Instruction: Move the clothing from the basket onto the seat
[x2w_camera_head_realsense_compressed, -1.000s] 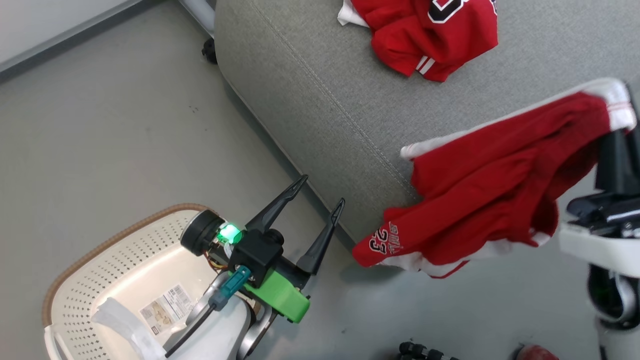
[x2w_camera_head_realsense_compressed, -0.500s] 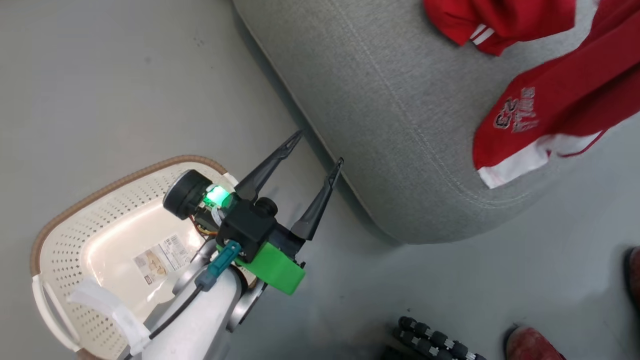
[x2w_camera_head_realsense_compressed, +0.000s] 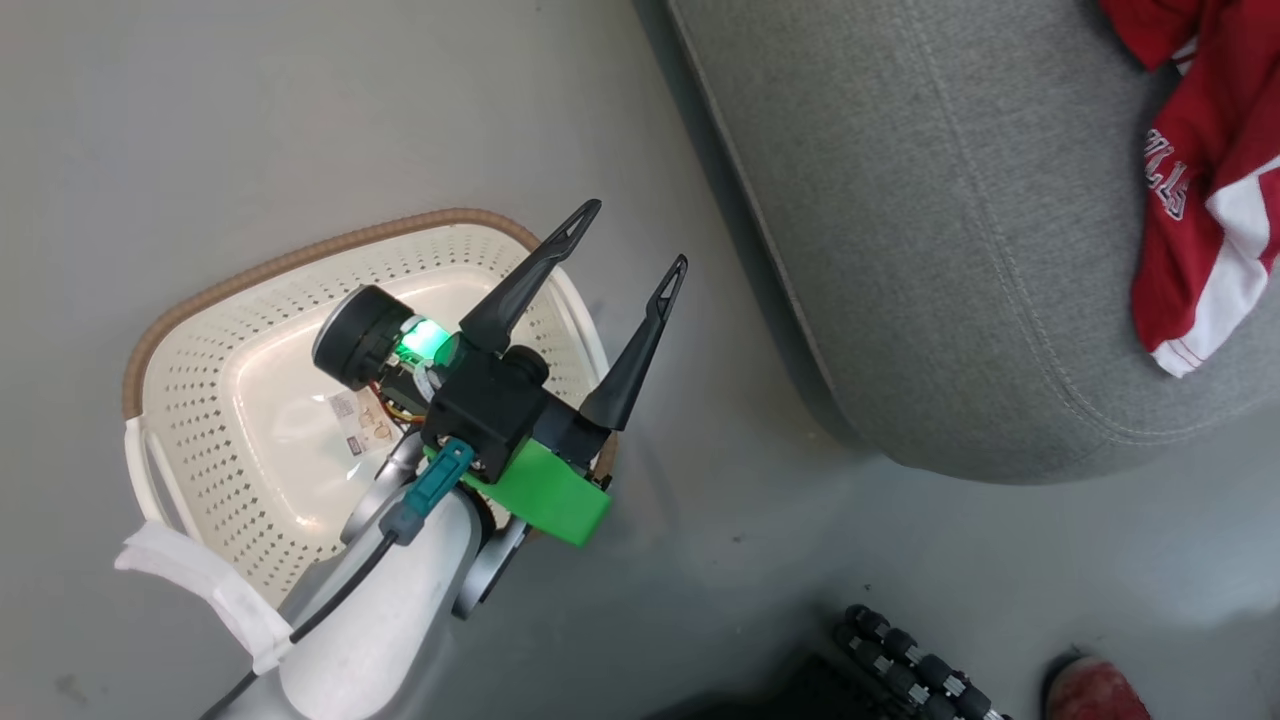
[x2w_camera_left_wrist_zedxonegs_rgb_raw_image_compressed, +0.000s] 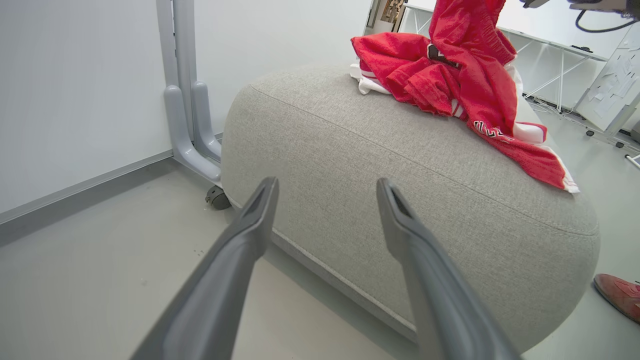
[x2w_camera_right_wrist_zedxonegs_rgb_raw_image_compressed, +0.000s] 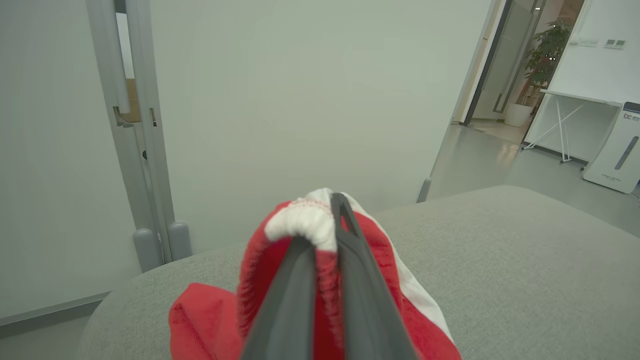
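The cream perforated basket (x2w_camera_head_realsense_compressed: 200, 300) with a brown rim stands on the floor at the left, and a paper label (x2w_camera_head_realsense_compressed: 365, 430) lies on its bottom. My left gripper (x2w_camera_head_realsense_compressed: 635, 235) hovers over its right side, open, with nothing between the fingers (x2w_camera_left_wrist_zedxonegs_rgb_raw_image_compressed: 327, 185). The grey seat (x2w_camera_head_realsense_compressed: 950, 250) rises to the right. One piece of red clothing (x2w_camera_left_wrist_zedxonegs_rgb_raw_image_compressed: 400, 65) lies bunched on top of it. A second red garment (x2w_camera_left_wrist_zedxonegs_rgb_raw_image_compressed: 480, 75) hangs from above and drapes onto the seat's edge (x2w_camera_head_realsense_compressed: 1200, 200). My right gripper (x2w_camera_right_wrist_zedxonegs_rgb_raw_image_compressed: 322, 220) is shut on its white waistband, above the seat (x2w_camera_right_wrist_zedxonegs_rgb_raw_image_compressed: 525, 250).
A grey post with a caster (x2w_camera_left_wrist_zedxonegs_rgb_raw_image_compressed: 187, 125) stands against the white wall behind the seat. A person's red shoe (x2w_camera_head_realsense_compressed: 1095, 695) and a black ribbed part (x2w_camera_head_realsense_compressed: 910, 670) sit on the floor in front. Grey floor lies between the basket and the seat.
The head camera has swung, so the basket and seat sit differently in the picture. The held garment has gone from hanging off the seat's front to draping onto its top. The left gripper stays open.
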